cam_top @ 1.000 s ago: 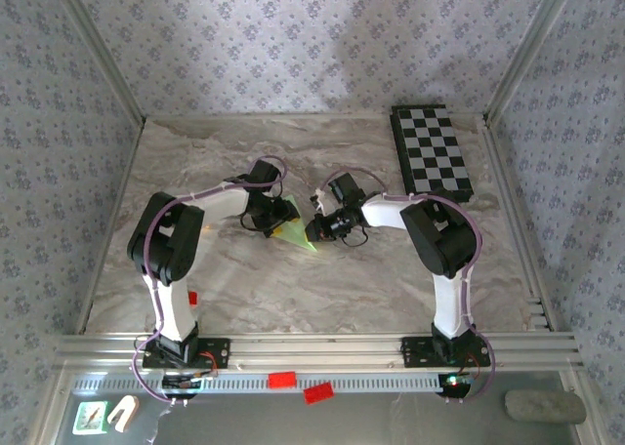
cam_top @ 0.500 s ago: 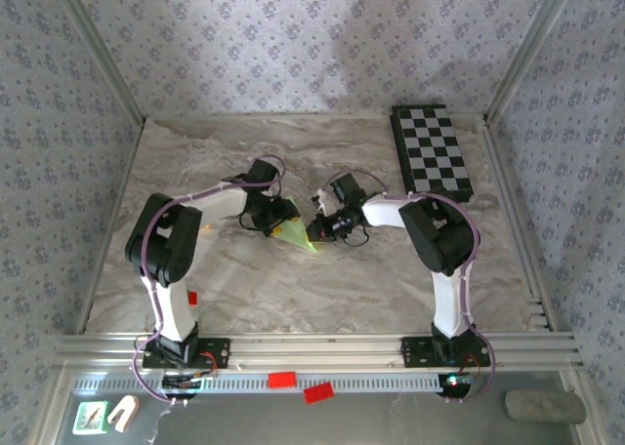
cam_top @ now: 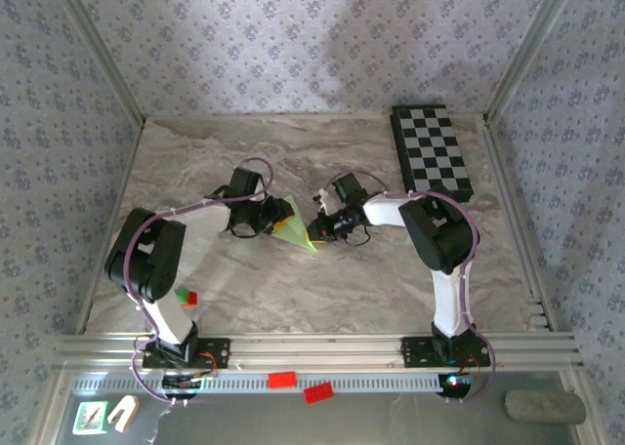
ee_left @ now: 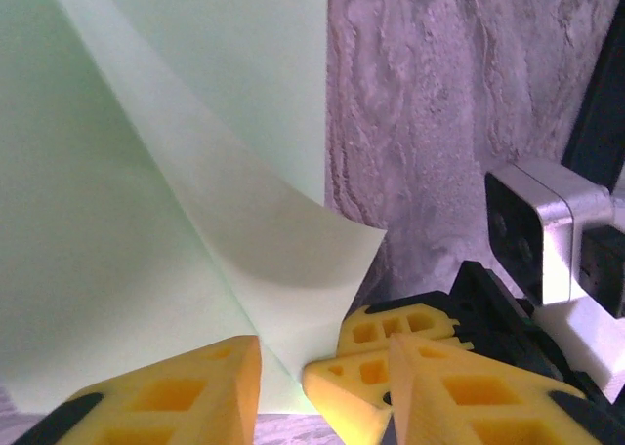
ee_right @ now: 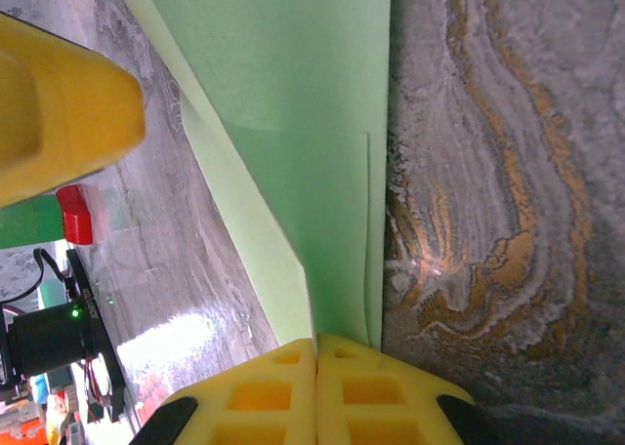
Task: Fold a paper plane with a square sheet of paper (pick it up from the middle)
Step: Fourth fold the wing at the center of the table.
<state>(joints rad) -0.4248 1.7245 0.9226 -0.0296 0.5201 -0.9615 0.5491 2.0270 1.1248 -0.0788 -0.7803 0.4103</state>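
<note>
The square sheet of paper lies on the marble table as a light-green creased triangle, its narrow tip pointing right. My right gripper is shut on that tip; in the right wrist view its fingers meet with the paper running between them. My left gripper is at the paper's left side, jaws apart. In the left wrist view a curled flap of the paper rises over the gap of the left gripper, where the right gripper's yellow fingertips also reach in.
A black-and-white checkered board lies at the back right. Small red and green blocks sit by the left arm's base, and red blocks lie on the front rail. Patterned walls close in three sides.
The left arm's elbow has swung left and its gripper has turned onto the paper's left side, jaws narrowing. The right gripper has stayed on the tip.
</note>
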